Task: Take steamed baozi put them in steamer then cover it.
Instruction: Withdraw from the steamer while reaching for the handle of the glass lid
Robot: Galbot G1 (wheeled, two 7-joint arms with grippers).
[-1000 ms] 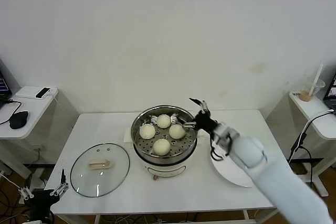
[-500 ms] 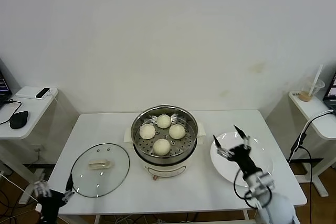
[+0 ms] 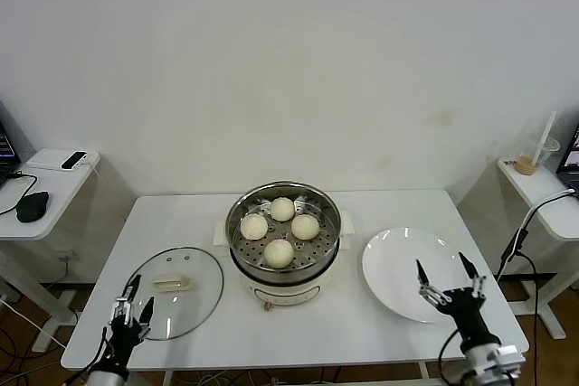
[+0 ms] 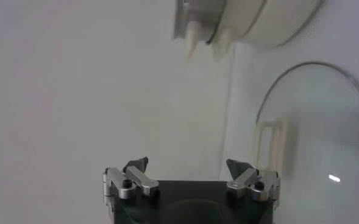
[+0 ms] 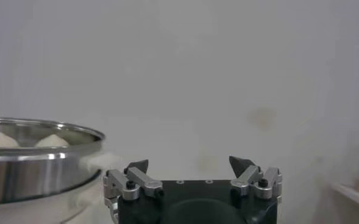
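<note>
A white plate [image 3: 407, 264] lies on the white table [image 3: 362, 323].

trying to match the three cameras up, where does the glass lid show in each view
Head view: the glass lid lies flat on the table, on the robot's left of the steamer.
Left wrist view: the lid fills the right side, cream handle visible.
Right wrist view: the lid is not in it.
Shared landmark: the steamer, seen in all three.

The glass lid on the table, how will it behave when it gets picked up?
The glass lid looks rigid and probably breakable, being clear glass. Lying flat, it shouldn't roll. Its raised cream handle seems the surest grip; the smooth pane is likely slippery.
</note>
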